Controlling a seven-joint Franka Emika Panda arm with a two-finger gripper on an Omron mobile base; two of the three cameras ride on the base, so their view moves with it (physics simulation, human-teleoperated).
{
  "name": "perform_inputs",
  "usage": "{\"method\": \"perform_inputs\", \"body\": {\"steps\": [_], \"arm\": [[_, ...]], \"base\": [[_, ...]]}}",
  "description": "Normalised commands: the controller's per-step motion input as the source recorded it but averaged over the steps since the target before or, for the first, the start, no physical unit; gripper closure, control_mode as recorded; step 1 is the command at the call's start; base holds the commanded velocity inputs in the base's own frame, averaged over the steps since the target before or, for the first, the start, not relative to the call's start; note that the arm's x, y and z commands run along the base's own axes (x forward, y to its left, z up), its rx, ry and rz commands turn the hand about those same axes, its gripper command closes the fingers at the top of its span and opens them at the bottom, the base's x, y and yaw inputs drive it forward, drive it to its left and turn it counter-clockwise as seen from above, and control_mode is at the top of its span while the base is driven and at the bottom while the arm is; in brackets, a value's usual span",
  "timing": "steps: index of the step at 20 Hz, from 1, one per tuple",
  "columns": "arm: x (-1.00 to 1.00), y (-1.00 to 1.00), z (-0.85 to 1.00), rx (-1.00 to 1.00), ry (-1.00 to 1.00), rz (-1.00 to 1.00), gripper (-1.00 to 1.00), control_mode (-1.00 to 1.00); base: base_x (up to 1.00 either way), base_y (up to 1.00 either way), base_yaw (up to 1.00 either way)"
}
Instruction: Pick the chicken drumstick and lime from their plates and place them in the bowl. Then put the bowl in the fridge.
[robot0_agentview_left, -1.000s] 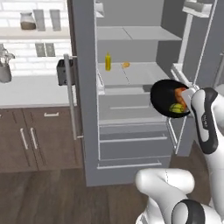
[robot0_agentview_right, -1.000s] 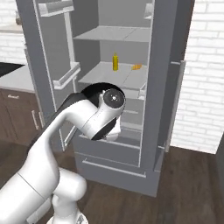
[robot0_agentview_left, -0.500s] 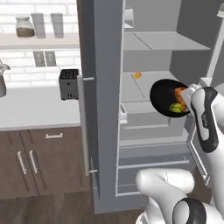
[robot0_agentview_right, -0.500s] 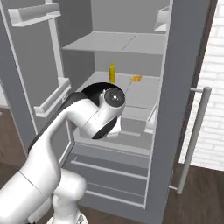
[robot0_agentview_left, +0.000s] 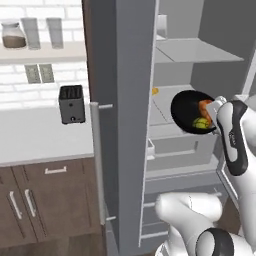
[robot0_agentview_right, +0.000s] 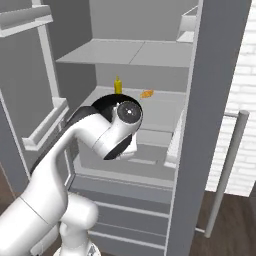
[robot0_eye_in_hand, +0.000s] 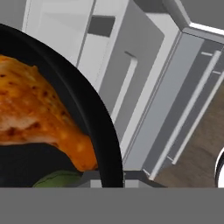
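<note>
Left to right in the left base view: toaster (robot0_agentview_left: 71, 103) on the worktop (robot0_agentview_left: 40, 137), open fridge (robot0_agentview_left: 122, 100) door edge, then the black bowl (robot0_agentview_left: 192, 111), held tilted at the fridge opening, mouth toward the camera. Inside: chicken drumstick (robot0_agentview_left: 205, 106) above lime (robot0_agentview_left: 201, 123). Jaws clamped together on the bowl's right rim. Middle shelf (robot0_agentview_right: 160, 107) lying just beyond the bowl, deeper into the fridge. Round bowl, so no long axis.

Left base view: from behind-left of the arm, facing the open fridge (robot0_agentview_left: 190, 100) past its door edge, bench (robot0_agentview_left: 40, 135) at left. Right base view: from behind-right, looking into the same shelves. Both share the fridge interior and arm. Hand view: very close on the bowl (robot0_eye_in_hand: 94, 118), fridge drawers beyond.
</note>
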Motion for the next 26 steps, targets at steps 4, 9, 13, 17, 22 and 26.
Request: {"method": "perform_inputs", "body": {"steps": [4,9,13,17,22,26], "arm": [[0.0,0.0,0.0,0.0,0.0,0.0,1.0,1.0],[0.56,-0.01,-0.04,0.0,0.06,0.0,1.0,-1.0],[0.93,-0.07,-0.31,0.0,0.03,0.02,1.0,-1.0],[0.92,-0.11,-0.32,0.0,0.01,0.05,1.0,-1.0],[0.75,-0.15,-0.34,0.0,0.0,0.12,1.0,-1.0],[0.72,-0.01,-0.37,0.0,0.03,0.07,1.0,-1.0]], "base": [[0.88,-0.06,-0.1],[0.38,-0.04,0.0],[0.0,0.0,0.0],[0.0,0.0,0.0],[0.0,0.0,0.0],[0.0,0.0,0.0]]}}
